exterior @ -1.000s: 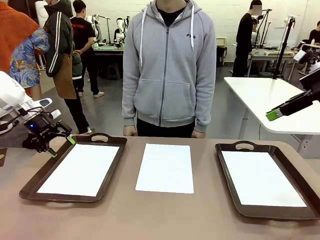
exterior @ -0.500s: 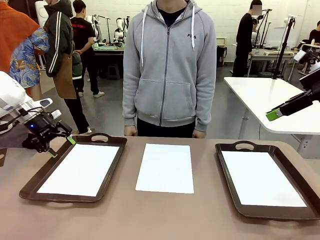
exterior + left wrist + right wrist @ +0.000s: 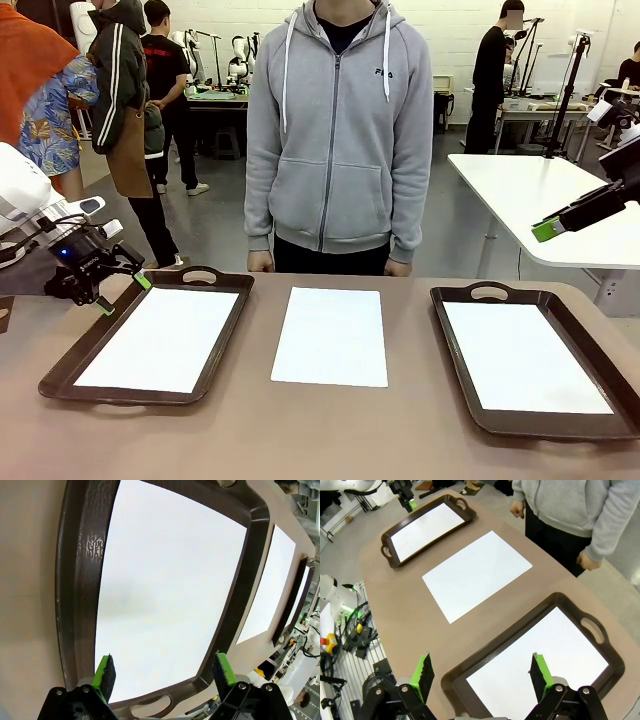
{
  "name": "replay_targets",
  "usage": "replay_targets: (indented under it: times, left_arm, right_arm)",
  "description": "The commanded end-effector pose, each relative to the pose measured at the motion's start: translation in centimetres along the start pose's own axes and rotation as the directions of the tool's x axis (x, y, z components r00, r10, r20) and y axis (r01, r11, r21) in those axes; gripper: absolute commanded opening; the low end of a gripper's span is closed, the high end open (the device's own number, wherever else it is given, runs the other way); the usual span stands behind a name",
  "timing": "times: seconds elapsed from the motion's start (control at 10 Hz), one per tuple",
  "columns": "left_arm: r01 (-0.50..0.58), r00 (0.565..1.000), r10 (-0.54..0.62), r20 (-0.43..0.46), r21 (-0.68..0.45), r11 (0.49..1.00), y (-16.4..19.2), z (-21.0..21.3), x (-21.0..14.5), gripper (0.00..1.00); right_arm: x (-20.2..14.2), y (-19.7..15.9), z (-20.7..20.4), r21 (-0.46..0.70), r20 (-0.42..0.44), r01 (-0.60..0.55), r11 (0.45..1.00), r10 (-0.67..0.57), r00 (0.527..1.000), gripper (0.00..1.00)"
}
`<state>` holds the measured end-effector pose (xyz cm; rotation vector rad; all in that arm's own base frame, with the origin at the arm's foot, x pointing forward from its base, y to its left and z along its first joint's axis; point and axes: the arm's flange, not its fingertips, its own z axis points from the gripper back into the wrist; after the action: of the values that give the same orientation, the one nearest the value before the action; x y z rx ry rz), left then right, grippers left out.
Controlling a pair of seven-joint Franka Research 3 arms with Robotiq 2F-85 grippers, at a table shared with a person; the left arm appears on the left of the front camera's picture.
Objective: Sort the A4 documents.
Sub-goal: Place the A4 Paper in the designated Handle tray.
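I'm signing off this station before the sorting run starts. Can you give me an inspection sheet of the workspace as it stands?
Surface: brown table, bare around the trays.
Job's things: first sheet flat in the left tray; second sheet flat in the right tray; middle sheet flat on the table between them, outside both trays.
Clutter: nothing seen.
Grippers: left gripper open, near the left tray's far handle; right gripper open, raised high over the right tray; both hold nothing.
Cables: black cables on the ribbed metal robot base beside the table.
Surroundings: person standing at the far edge, arms down; white table behind.
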<state>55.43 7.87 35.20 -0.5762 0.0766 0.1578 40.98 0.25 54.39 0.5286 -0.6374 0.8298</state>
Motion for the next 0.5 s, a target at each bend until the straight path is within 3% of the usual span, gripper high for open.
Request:
replay_targets:
  times: [0.0,0.4]
  left_arm:
    - [0.009,1.000,-0.009,-0.004,0.000,1.000,0.02,0.13,-0.06,1.00]
    - [0.009,1.000,-0.009,-0.004,0.000,1.000,0.02,0.13,-0.06,1.00]
  right_arm:
    - [0.04,0.00,-0.14,0.007,0.003,-0.002,1.000,0.002,1.000,1.00]
    - [0.04,0.00,-0.14,0.007,0.003,-0.002,1.000,0.002,1.000,1.00]
